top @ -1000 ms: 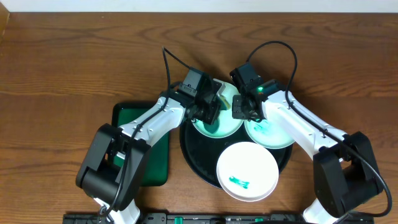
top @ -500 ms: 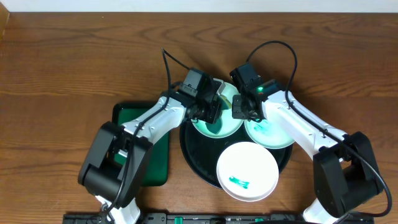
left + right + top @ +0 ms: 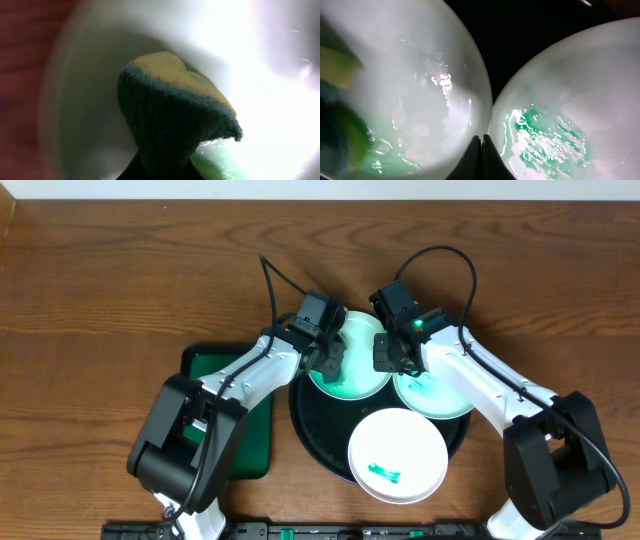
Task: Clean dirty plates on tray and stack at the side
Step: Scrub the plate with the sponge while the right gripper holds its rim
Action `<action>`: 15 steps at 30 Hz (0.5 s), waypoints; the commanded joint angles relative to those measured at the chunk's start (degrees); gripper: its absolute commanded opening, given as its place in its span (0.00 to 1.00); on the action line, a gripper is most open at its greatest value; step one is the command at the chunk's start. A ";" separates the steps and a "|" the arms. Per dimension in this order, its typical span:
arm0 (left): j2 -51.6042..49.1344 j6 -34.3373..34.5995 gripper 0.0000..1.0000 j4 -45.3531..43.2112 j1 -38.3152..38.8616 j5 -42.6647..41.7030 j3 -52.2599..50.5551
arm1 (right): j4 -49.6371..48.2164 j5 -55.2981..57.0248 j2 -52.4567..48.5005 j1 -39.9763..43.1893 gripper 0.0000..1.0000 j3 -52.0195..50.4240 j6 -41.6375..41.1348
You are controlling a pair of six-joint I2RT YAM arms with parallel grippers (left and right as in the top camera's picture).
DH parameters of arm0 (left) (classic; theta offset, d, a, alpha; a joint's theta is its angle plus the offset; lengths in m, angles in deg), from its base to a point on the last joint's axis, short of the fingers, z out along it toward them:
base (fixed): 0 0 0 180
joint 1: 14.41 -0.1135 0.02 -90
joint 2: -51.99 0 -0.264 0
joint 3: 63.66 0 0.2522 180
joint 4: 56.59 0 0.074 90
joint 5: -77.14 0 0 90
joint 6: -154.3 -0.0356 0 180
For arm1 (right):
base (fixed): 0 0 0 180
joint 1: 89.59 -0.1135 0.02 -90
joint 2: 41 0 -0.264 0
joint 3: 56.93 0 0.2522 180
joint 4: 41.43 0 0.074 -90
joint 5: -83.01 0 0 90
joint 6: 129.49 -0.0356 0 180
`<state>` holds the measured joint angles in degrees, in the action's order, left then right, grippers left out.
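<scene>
I see the black tray (image 3: 315, 430) holding three plates: wet green-tinged plate (image 3: 365, 380) at eleven, teal-smeared plate (image 3: 432, 400) at two, white plate (image 3: 400, 442) at six with a small teal smear, overhanging the rim.

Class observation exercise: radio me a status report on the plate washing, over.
Left gripper shut on sponge, on rear-left plate. Right gripper shut, tips at that plate's rim. Right plate and front plate green-smeared on tray. No obstruction seen.

Tray (image 3: 318, 432): we are seeing plain black.
Front plate (image 3: 397, 442): we are seeing white, with one small teal smear.
Left rear plate (image 3: 362, 376): we are seeing pale mint, green-streaked.
Right rear plate (image 3: 442, 396): we are seeing white under glossy teal smears.
Sponge (image 3: 170, 115): we are seeing yellow over dark teal.
Table (image 3: 120, 280): we are seeing reddish-brown wood grain.
</scene>
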<state>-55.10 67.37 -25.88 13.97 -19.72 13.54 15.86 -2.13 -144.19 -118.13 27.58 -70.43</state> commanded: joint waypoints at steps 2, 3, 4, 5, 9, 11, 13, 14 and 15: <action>-2.01 -8.02 0.07 0.57 -1.44 25.22 -1.44 | -0.02 0.44 -0.07 0.74 0.01 -0.04 0.85; -2.01 -8.70 0.07 0.55 -1.46 26.99 -1.44 | -0.02 0.44 -0.07 0.74 0.01 -0.04 0.85; -1.99 -8.68 0.07 0.55 -1.42 29.09 -1.44 | -0.02 0.44 -0.04 0.76 0.01 -0.04 0.85; -1.99 -8.66 0.07 0.44 -1.40 30.75 -1.44 | -0.02 0.44 -0.07 0.76 0.01 -0.04 0.92; -1.99 -8.66 0.07 0.35 -1.40 35.23 -1.44 | 0.00 0.44 -0.07 0.74 0.01 -0.04 1.03; -1.99 -8.66 0.07 0.44 -1.29 35.47 -1.44 | -0.02 0.44 -0.07 0.76 0.01 -0.04 1.03; -1.99 -8.66 0.07 0.44 -0.83 35.43 -1.44 | -0.02 0.44 -0.04 0.74 0.01 -0.04 1.03; -1.99 -8.63 0.07 0.37 -0.35 35.41 -1.44 | -0.02 0.42 -0.04 0.74 0.01 -0.04 1.01; -1.99 -8.63 0.07 0.35 0.15 35.39 -1.44 | -0.02 0.42 -0.07 0.74 0.01 -0.04 1.03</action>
<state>-55.18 60.18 -26.16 14.08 9.09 13.52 15.84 -2.13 -144.19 -118.13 27.58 -70.21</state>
